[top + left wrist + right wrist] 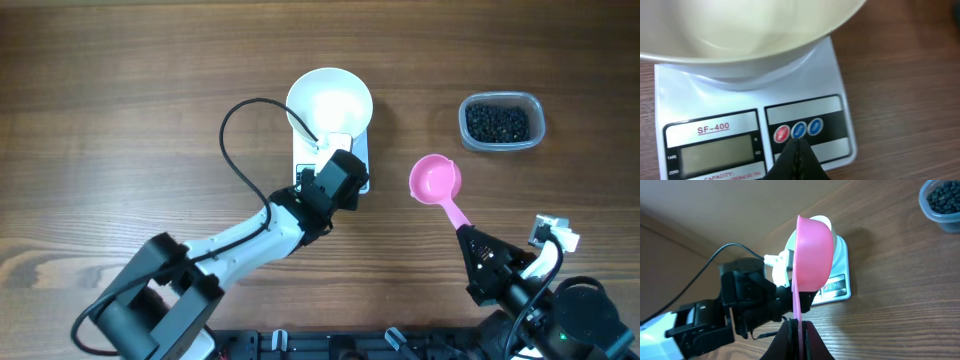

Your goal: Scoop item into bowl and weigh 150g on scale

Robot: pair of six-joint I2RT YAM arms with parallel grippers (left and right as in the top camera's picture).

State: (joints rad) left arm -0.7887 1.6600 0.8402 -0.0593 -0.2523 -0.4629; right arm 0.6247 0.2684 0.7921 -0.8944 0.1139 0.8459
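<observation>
Shut, our left claw [797, 145] hovered at the scale [840, 80] buttons; our right claw [800, 329] gripped an empty pink scoop [812, 250]. On the scale, the bowl [740, 30] sat empty; beans [497, 121] lay in the tub [541, 125] toward the bench's far right corner, no scooping yet done.

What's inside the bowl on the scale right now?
Nothing visible: overhead, the bowl shows a bare white interior. The beans are in the clear tub. The left wrist view catches part of the bowl's inside and its outer wall.
</observation>
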